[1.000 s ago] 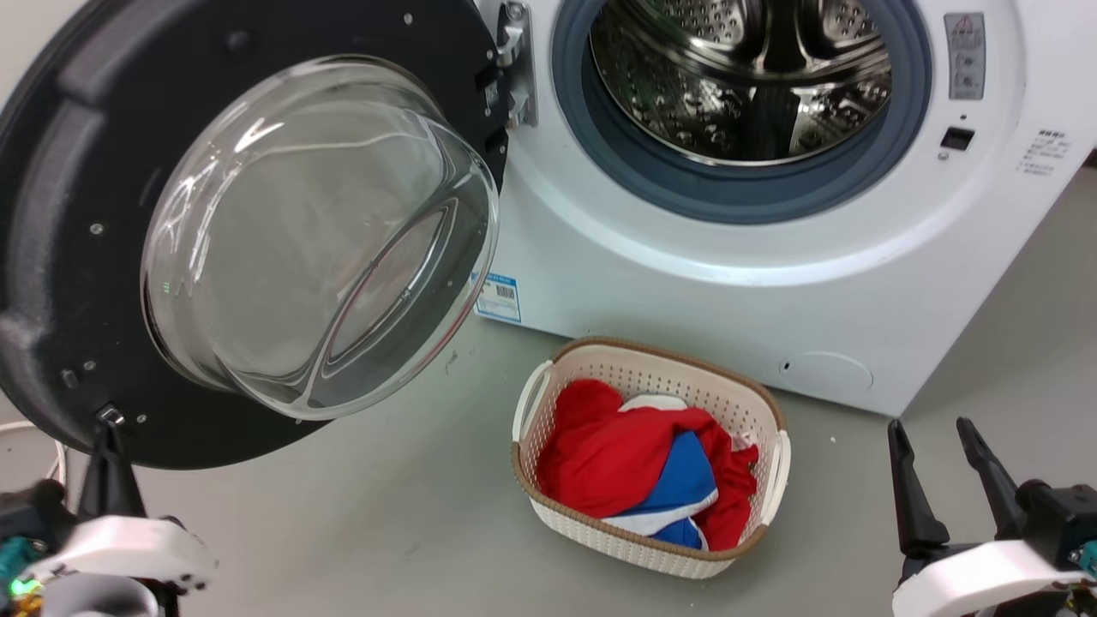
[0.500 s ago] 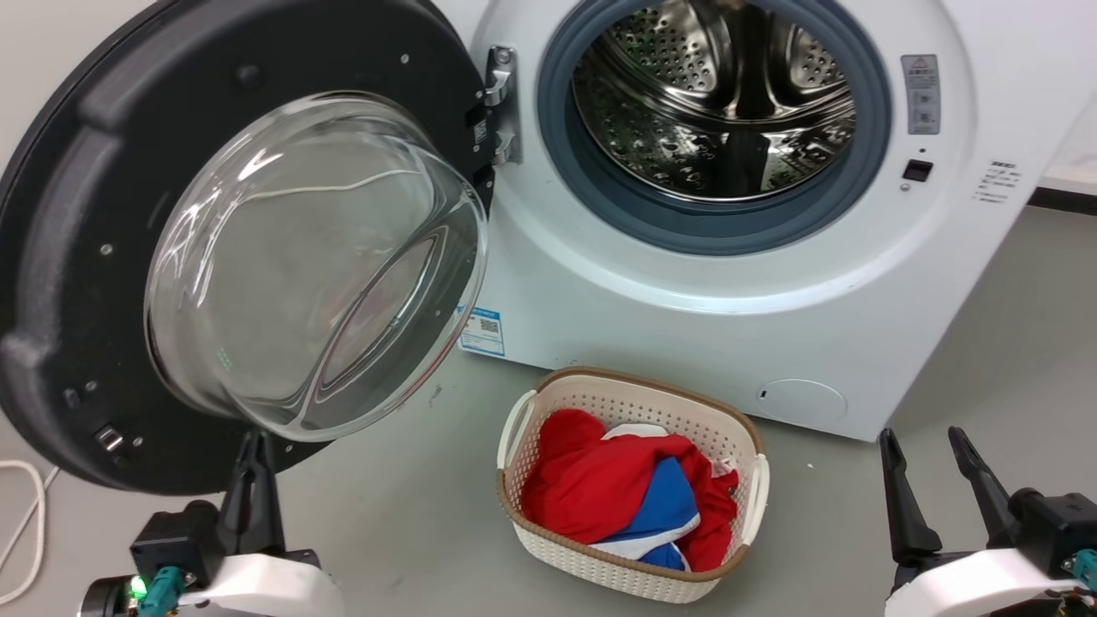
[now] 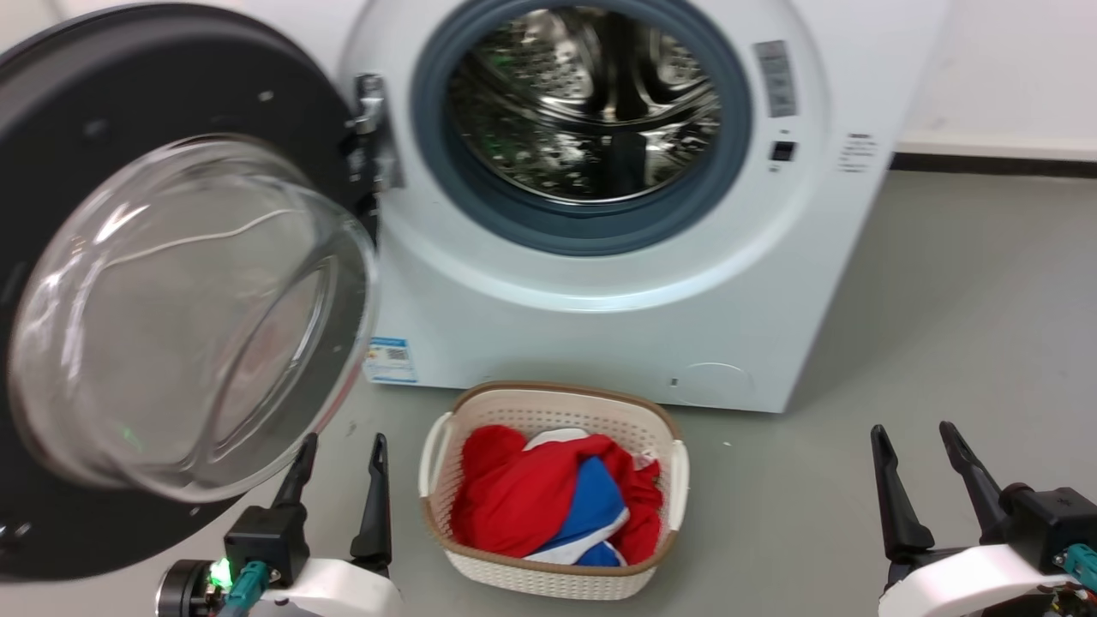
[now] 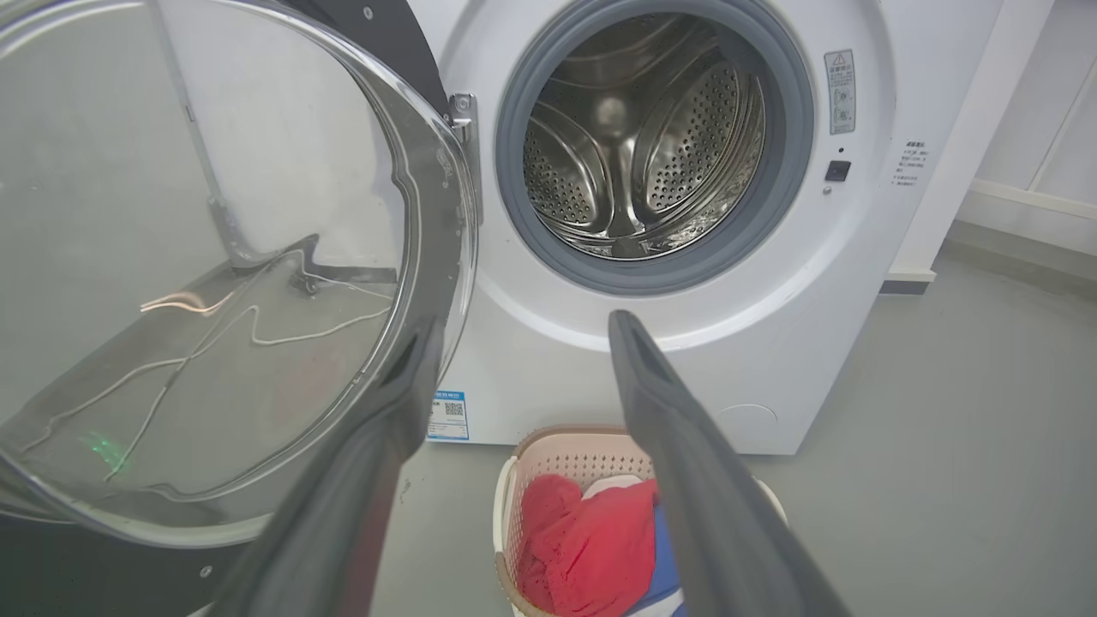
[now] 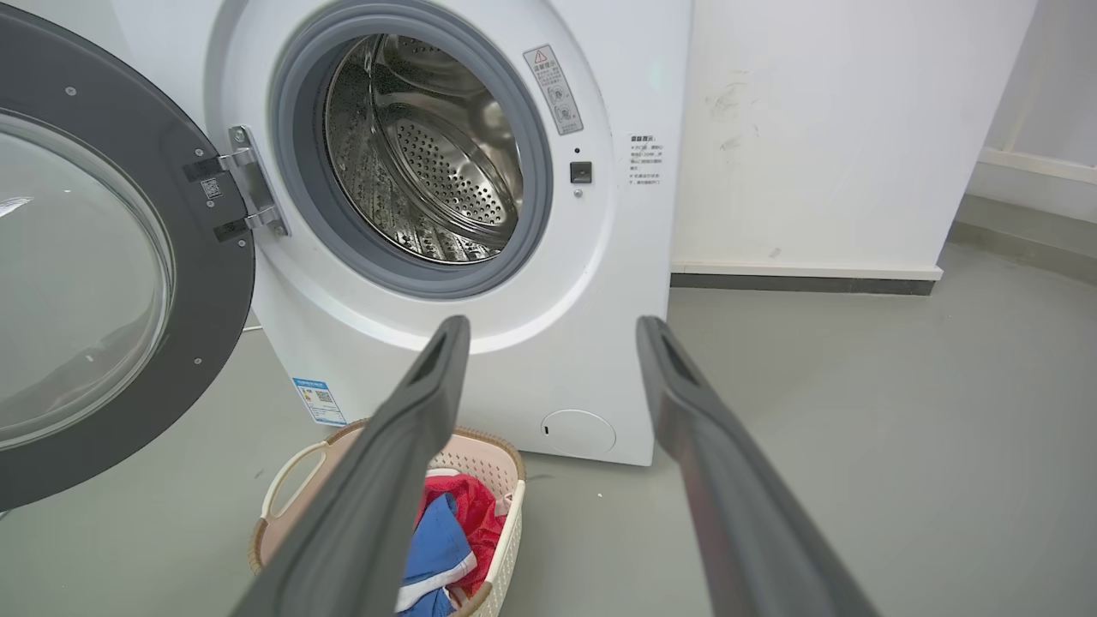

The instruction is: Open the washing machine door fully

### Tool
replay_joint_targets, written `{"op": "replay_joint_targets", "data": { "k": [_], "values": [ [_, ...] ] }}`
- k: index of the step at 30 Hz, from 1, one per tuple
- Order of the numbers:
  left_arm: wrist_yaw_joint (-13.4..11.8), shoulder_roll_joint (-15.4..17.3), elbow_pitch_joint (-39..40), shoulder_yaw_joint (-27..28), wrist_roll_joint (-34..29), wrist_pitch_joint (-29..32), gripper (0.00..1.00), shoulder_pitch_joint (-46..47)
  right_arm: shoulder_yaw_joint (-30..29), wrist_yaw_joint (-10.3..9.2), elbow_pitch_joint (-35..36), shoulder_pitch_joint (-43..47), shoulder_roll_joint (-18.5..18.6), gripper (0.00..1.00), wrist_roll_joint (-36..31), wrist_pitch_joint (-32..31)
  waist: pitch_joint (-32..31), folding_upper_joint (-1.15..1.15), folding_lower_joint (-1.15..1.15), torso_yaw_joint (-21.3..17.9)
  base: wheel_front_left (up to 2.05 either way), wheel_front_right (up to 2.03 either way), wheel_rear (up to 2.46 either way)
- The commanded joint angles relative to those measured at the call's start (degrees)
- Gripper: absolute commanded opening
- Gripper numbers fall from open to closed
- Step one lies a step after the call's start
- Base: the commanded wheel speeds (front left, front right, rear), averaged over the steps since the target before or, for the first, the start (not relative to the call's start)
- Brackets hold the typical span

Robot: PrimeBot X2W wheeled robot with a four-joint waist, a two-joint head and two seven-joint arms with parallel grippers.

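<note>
I see the large round black washing machine door with its clear glass bowl swung wide off the left edge of the white front-loading washing machine. My left gripper sits just below the bowl, fingers apart and empty. My right gripper is likewise spread, well right of the cream perforated basket.

A laundry corner of a plain room is being suggested: a white front-loading washing machine is being kept on a grey floor beside a scuffed white wall with dark skirting, and red and blue clothes are being held in a cream laundry basket before it
</note>
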State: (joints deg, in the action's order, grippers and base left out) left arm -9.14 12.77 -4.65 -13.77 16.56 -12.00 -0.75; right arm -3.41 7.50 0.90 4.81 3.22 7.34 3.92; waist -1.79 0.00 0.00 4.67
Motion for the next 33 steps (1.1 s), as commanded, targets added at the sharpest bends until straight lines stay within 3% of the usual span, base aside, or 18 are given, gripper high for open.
{"op": "replay_joint_targets", "data": {
  "k": [1, 13, 33],
  "values": [
    [-0.1, 0.0, -0.5, -0.1, -0.3, 0.1, 1.0, 0.5, 0.2, -0.01, 0.2, -0.3, 0.3, 1.0, -0.6, -0.2, -0.2, 0.0, 0.0, -2.8, 0.0, 0.0, 0.0],
    [-0.7, -0.1, -3.0, -1.1, -0.6, 0.0, 1.0, 1.2, 2.1, -0.01, -0.3, -1.2, 2.6, 1.0, 0.3, -0.9, -0.3, 0.0, 0.0, -10.0, 0.0, 0.0, 0.0],
    [-1.8, 0.0, -2.4, -1.3, 0.5, -0.1, 1.0, 0.2, 2.2, -0.01, -0.6, -1.4, 3.1, 1.0, 0.9, -0.3, -0.3, 0.0, 0.0, -9.0, 0.0, 0.0, 0.0]
  ]
}}
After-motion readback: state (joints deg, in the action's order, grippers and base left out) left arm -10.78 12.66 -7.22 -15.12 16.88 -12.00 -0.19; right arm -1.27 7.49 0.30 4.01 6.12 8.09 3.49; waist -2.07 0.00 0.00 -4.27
